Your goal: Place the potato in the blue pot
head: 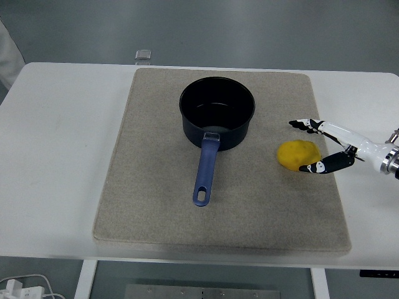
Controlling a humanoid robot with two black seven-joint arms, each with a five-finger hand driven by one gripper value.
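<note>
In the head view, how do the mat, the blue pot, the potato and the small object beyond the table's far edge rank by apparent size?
Largest to smallest:
1. the beige mat
2. the blue pot, handle included
3. the potato
4. the small object, though it lies farther from the camera, so its true size is unsure.

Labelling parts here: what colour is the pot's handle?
Blue, lighter than the dark pot; the handle shows in the head view.
</note>
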